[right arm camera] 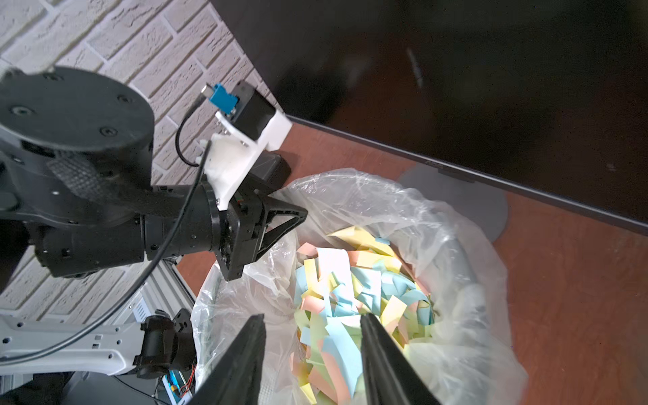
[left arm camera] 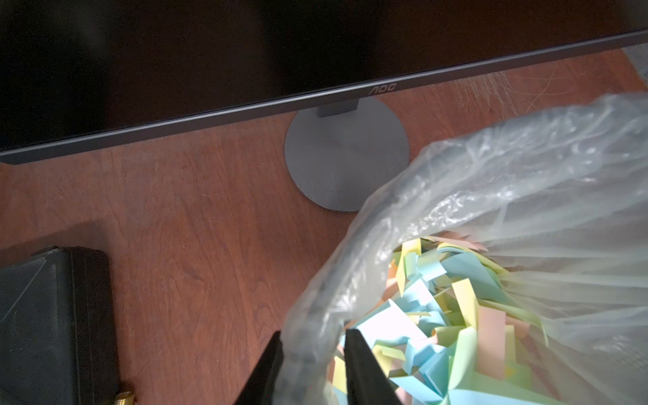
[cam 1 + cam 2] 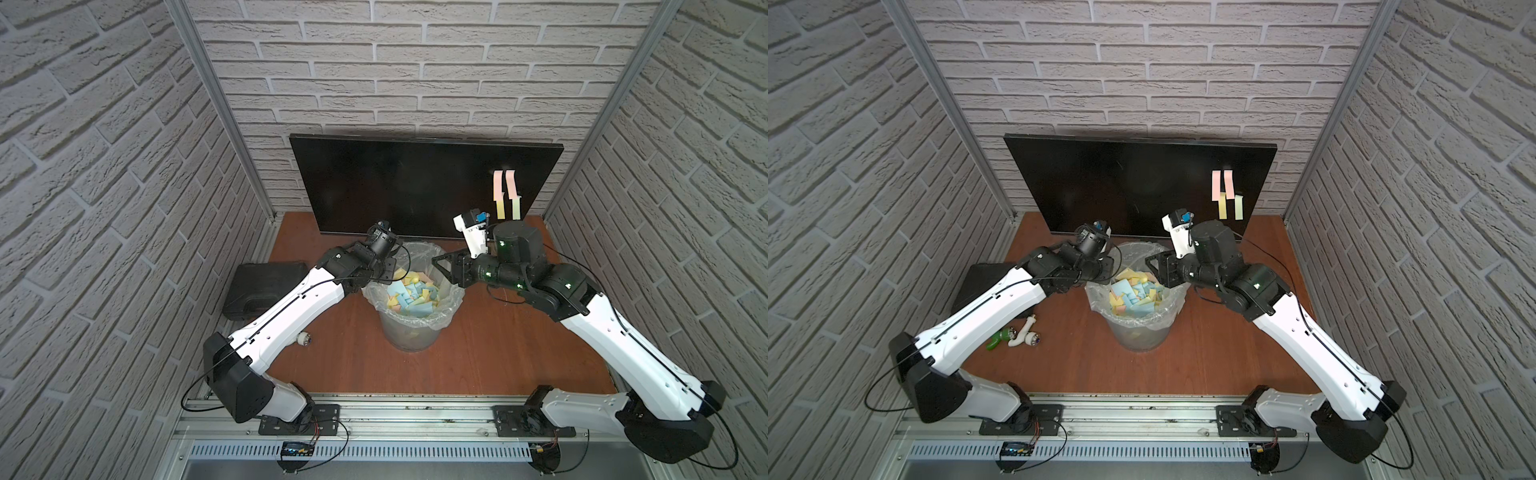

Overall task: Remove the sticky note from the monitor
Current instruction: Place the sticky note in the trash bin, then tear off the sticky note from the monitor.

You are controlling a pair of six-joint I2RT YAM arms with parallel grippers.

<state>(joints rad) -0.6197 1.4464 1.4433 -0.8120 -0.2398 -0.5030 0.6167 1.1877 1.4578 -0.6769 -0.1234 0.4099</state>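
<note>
My right claw (image 1: 312,321) apart, empty, over bin (image 3: 409,332), looks like drop-off spot. My left claw (image 2: 314,333) pinched on bin liner (image 2: 491,157) rim, guessing to hold it open. Four sticky notes (image 3: 497,183) stuck on monitor (image 3: 395,187) screen, right side, not peeled yet.

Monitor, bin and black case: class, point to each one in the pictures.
monitor (image 3: 395,187): in a top view, middle of the dark screen.
bin (image 3: 409,336): in a top view, its front wall.
case (image 3: 266,286): in a top view, its lid.
</note>
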